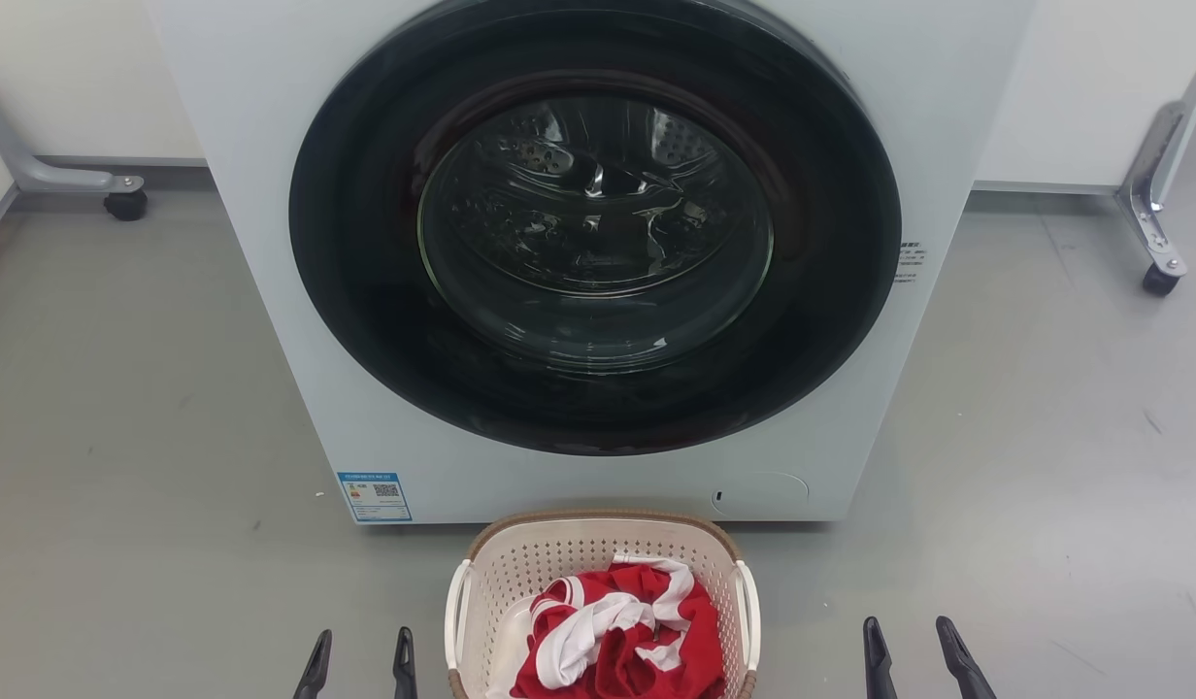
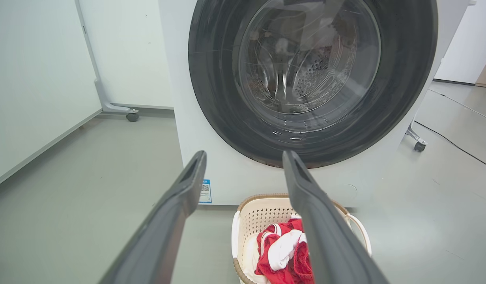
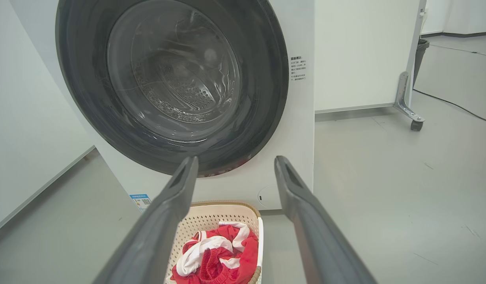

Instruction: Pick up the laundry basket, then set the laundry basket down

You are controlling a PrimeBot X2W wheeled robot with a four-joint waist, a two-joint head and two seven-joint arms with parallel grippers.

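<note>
From the head camera I see the basket (image 1: 549,563) standing on the grey floor (image 1: 122,437). It sits just in front of the washer (image 1: 258,243), close to its base and roughly centred on it. A bundle of red and white clothes (image 1: 622,631) lies inside it. The brown rim curves along the side nearest the washer.

My left gripper (image 1: 362,641) is at the lower left. It is just beside the basket's left handle (image 1: 454,612) but apart from it, jaws spread with nothing between them. My right gripper (image 1: 909,631) is at the lower right, farther out from the right handle (image 1: 749,607). Its jaws are likewise apart and empty.

The left wrist camera shows both fingers standing wide, the basket low down and partly hidden behind the finger on that view's right. In the right wrist camera the basket sits low, partly behind the finger on that view's left.

The washer's round dark door (image 1: 593,233) looks shut, and the steel drum shows through the glass. A small blue label (image 1: 374,496) sits at the bottom of the front panel. A castor leg (image 1: 1156,223) stands on the floor off to the right of the washer.
</note>
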